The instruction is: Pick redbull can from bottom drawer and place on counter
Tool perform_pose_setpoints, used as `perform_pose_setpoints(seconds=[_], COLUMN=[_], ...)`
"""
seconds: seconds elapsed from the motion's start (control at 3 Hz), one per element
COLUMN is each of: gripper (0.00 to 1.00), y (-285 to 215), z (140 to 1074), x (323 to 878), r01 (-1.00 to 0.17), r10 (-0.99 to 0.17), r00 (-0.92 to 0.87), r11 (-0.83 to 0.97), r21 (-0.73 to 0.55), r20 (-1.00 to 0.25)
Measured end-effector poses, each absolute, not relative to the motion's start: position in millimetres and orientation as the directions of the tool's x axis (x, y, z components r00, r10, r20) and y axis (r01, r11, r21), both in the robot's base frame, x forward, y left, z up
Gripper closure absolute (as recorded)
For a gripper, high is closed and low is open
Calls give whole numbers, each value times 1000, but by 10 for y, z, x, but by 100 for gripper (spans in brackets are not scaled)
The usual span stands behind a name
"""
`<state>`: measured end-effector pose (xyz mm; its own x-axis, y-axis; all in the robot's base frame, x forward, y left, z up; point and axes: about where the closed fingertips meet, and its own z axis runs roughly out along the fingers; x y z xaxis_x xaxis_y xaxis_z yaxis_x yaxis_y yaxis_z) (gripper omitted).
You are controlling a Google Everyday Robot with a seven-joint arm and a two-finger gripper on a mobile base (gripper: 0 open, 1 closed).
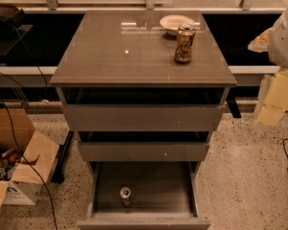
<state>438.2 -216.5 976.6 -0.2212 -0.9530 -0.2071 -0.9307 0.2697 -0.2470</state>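
The redbull can [126, 195] stands upright in the open bottom drawer [143, 218], near its front and left of the middle. Its silver top faces up. The counter [115, 51] is the glossy grey-brown top of the drawer cabinet. My gripper [273, 97] is at the right edge of the view, right of the cabinet and higher than the counter, far from the can.
A gold-brown patterned can [184, 43] and a white bowl [175, 23] stand on the counter's back right. The two upper drawers [143, 117] are pulled partly out. An open cardboard box [17, 162] and cables lie on the floor at the left.
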Motion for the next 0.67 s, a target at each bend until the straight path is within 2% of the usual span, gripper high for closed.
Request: perform_pose_setpoints(seconds=[0.33,0.67], gripper=[0,0], y=[-2165,-2118], z=[9766,9678], x=[4382,4325], r01=[-931,-935], r10=[-953,-942], r00=[-221,-210], r11=[270,272], r21=[-247,-228], r20=[-207,-263])
